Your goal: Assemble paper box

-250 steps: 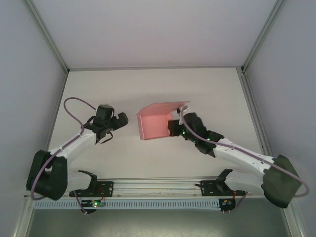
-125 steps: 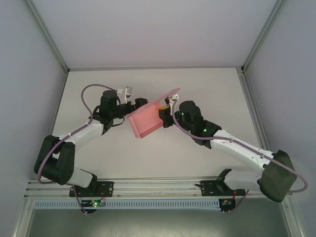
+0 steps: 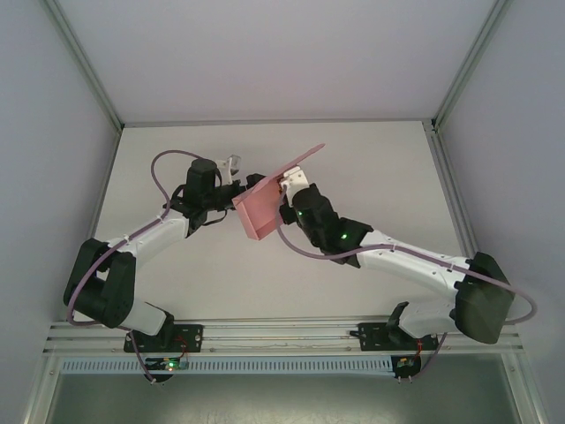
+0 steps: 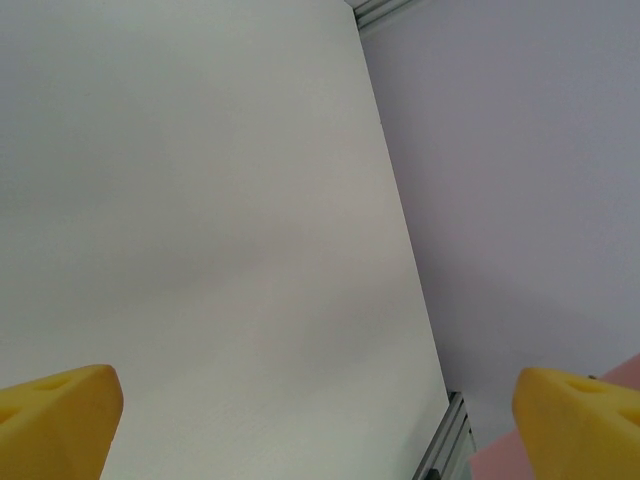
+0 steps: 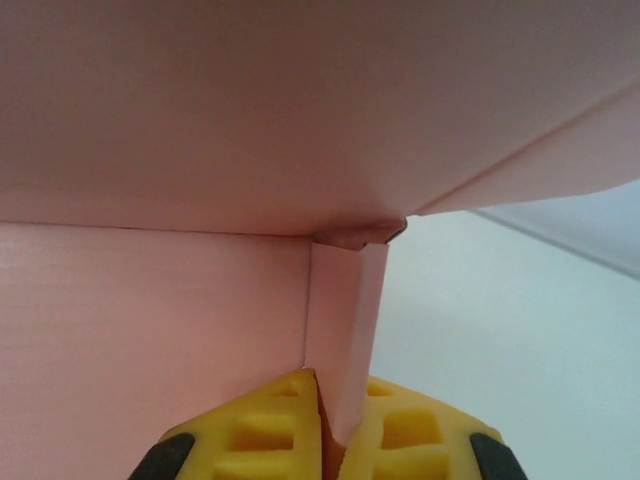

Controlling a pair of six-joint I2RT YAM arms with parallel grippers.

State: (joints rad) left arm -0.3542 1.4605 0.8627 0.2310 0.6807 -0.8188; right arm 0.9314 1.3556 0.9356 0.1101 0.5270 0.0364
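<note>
Nearest us, our right tool is clamped on a thin side flap of the paper box, holding it tilted over the surface. Our left tool gapes empty just beside its left edge. Farther off, the lid flap juts up. We judge the card light and easily creased, best pinched near folds.

The surface is plain matte white, pale walls on three sides. Can't tell if the paper box touches it.
</note>
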